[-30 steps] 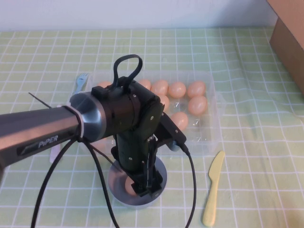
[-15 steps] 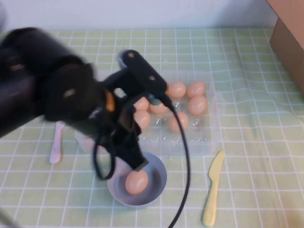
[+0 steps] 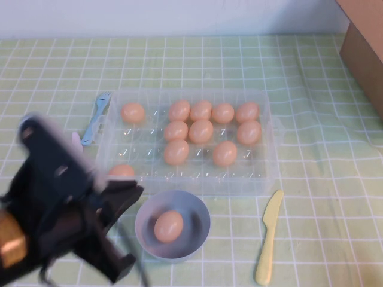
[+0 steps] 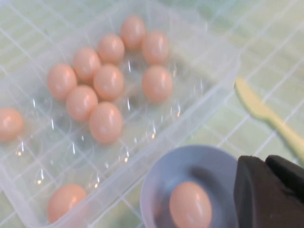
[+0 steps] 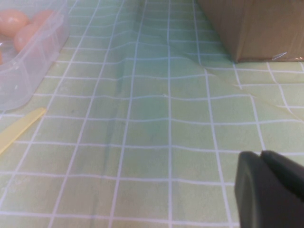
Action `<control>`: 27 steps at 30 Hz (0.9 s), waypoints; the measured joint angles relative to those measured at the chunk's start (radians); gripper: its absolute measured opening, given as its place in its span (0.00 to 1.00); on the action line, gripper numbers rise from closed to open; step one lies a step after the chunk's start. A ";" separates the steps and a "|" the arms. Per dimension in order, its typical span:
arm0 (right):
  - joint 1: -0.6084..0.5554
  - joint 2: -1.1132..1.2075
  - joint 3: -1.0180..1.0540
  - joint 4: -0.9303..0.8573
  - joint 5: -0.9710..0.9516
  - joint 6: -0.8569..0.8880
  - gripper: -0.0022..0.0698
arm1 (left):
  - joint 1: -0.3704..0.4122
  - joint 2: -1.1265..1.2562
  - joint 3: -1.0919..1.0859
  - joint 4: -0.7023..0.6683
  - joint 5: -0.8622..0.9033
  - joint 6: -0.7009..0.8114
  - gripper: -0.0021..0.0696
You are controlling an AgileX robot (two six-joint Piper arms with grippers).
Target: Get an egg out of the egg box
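Note:
The clear egg box point(image 3: 263, 173) sits mid-table and holds several peach-orange eggs. One egg point(image 3: 169, 226) lies in the round grey-blue bowl point(image 3: 197, 209) just in front of the box. My left arm point(image 3: 72, 209) is a blur at the lower left of the high view, beside the bowl. In the left wrist view my left gripper point(image 4: 266, 159) is shut and empty next to the bowl point(image 4: 190, 159), with the egg point(image 4: 190, 205) and the egg box point(image 4: 209, 90) in sight. My right gripper point(image 5: 261, 153) is shut and empty over bare tablecloth, out of the high view.
A yellow plastic knife point(image 3: 267, 236) lies right of the bowl and shows in both wrist views point(image 4: 266, 114) point(image 5: 19, 128). A blue fork point(image 3: 96, 116) lies left of the box. A cardboard box point(image 3: 365, 48) stands at the far right.
My left arm has pulled back from over the bowl to the lower left. The egg it was lowering stays in the bowl, now uncovered.

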 joint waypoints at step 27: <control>0.000 0.000 0.000 0.000 0.000 0.000 0.01 | 0.202 -0.371 0.504 0.006 -0.632 -0.025 0.03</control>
